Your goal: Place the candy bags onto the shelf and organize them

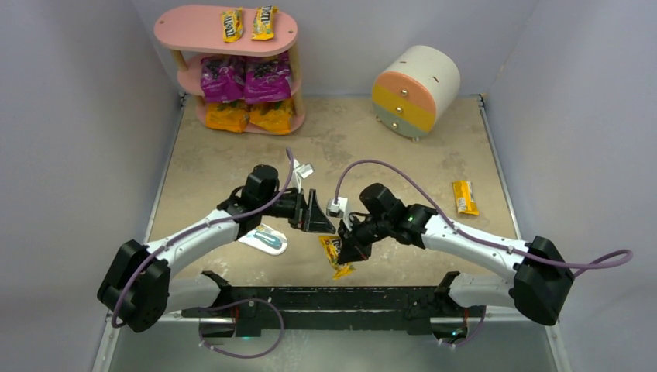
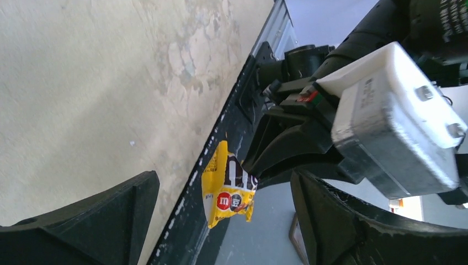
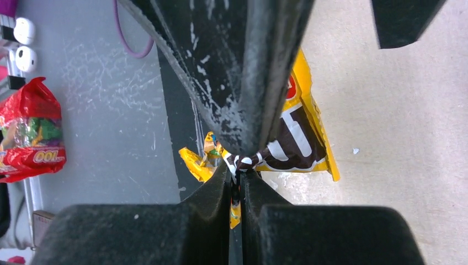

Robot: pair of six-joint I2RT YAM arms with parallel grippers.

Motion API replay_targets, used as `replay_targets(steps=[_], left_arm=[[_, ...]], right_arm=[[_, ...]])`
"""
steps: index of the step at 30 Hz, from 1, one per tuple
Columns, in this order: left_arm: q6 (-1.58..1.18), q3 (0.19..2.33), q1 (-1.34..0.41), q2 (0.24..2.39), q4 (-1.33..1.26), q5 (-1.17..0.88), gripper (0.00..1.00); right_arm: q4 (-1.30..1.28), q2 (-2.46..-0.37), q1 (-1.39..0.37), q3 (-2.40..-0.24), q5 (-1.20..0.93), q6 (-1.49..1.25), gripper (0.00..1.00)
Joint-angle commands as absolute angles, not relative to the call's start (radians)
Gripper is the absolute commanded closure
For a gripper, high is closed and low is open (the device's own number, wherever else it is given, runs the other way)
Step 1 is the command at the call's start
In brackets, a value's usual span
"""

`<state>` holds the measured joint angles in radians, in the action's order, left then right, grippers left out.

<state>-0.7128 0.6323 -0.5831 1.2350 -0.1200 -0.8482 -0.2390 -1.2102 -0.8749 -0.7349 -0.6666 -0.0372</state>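
Note:
The pink shelf (image 1: 186, 31) stands at the back left. Two small M&M's packs (image 1: 248, 23) lie on its top board, two purple bags (image 1: 244, 77) on the middle and two orange-yellow bags (image 1: 248, 116) on the bottom. My right gripper (image 1: 350, 245) is shut on a small yellow M&M's pack (image 1: 335, 256) and holds it above the table's near middle. The right wrist view shows the pack (image 3: 301, 138) pinched between the shut jaws (image 3: 236, 185). My left gripper (image 1: 318, 213) is open and empty, just left of it, facing the pack (image 2: 227, 187). Another M&M's pack (image 1: 465, 197) lies at the right.
A round cream drum cabinet (image 1: 414, 89) with coloured drawers stands at the back right. A flat light-blue and white packet (image 1: 265, 239) lies under the left arm. A small white scrap (image 1: 304, 170) lies behind the left gripper. The black front rail (image 1: 333, 298) runs along the near edge.

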Motion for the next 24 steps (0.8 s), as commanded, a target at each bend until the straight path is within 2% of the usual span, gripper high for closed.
replay_targets(steps=[1,4,10,13,16,22,24], left_arm=[[-0.682,0.634,-0.584,1.175,0.033,-0.896,0.07],[-0.749,0.585,-0.586,1.174,-0.059,-0.964,0.08],[-0.730,0.620,-0.587,1.211,-0.027,-1.035,0.21],[-0.706,0.644,-0.587,1.245,0.031,-1.059,0.31],[-0.717,0.643,-0.587,1.268,0.030,-1.101,0.45],[-0.714,0.643,-0.588,1.210,0.080,-1.125,0.66],[-0.716,0.641,-0.587,1.181,0.089,-1.113,0.89]], right_arm=[[-0.275,-1.196,-0.897,-0.802,-0.632,0.047,0.97],[-0.303,-1.220,-0.914,-0.832,-0.631,0.088,0.97],[-0.359,-1.247,-0.965,-0.891,-0.630,0.176,0.98],[-0.380,-1.247,-0.982,-0.901,-0.643,0.202,0.99],[-0.399,-1.248,-0.993,-0.912,-0.610,0.211,0.99],[-0.394,-1.221,-0.994,-0.913,-0.558,0.207,0.98],[-0.388,-1.214,-0.995,-0.917,-0.525,0.204,0.96]])
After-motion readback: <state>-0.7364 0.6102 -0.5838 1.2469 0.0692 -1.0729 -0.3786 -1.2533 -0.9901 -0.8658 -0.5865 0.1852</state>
